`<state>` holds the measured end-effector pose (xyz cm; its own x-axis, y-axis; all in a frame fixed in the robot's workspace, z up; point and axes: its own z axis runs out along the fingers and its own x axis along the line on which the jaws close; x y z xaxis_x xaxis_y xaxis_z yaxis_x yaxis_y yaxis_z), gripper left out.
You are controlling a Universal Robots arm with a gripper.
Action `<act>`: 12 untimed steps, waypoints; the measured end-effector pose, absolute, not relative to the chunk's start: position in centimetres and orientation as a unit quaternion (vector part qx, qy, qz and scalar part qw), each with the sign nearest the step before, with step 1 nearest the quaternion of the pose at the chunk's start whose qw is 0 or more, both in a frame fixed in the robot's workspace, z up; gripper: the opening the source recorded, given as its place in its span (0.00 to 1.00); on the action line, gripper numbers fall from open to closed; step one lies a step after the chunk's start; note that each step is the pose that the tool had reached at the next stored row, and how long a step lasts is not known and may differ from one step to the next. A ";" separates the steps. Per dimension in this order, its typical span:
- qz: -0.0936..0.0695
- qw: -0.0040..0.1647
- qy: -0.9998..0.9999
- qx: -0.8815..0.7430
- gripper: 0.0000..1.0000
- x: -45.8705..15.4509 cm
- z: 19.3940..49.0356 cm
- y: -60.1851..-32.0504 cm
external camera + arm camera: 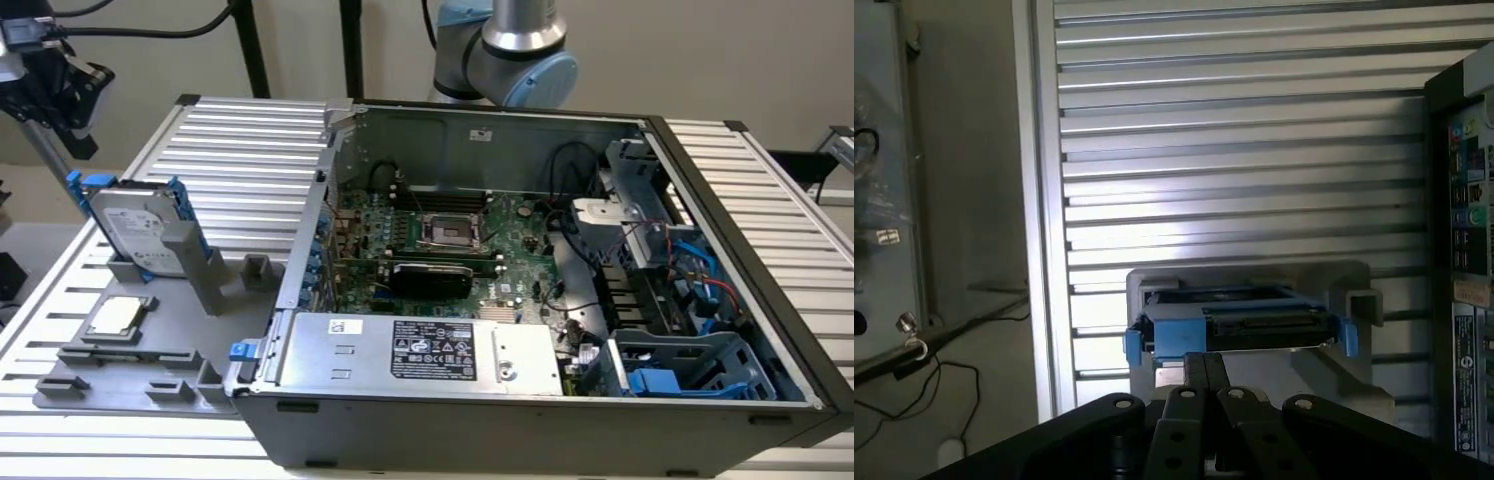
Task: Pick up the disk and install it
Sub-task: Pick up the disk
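The disk [134, 225] stands upright on its edge in a slot of the grey holder [200, 290], at the exterior view's left of the open computer case. Its silver face with the white label shows, with blue rails along its edges. My gripper [70, 125] hangs in the air above and slightly to the exterior view's left of it, apart from it. In the wrist view the disk [1239, 328] is seen edge-on in the holder [1354, 300], straight beyond my gripper [1204, 372]. The two black fingers are pressed together with nothing between them.
The open computer case [747, 250] lies on the slatted metal table [240, 150], showing a motherboard [441, 235], a silver box with a black label [427, 350] and a blue drive bay [687, 370]. A small square CPU chip [114, 315] lies on the grey holder.
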<state>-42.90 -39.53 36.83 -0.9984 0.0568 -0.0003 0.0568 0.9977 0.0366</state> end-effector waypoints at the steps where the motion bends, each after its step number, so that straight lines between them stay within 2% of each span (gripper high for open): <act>1: 0.018 0.000 1.000 0.020 0.11 -42.9 36.8 -39.5; 12: 0.018 -0.001 0.997 -0.080 0.11 -42.9 36.7 -39.5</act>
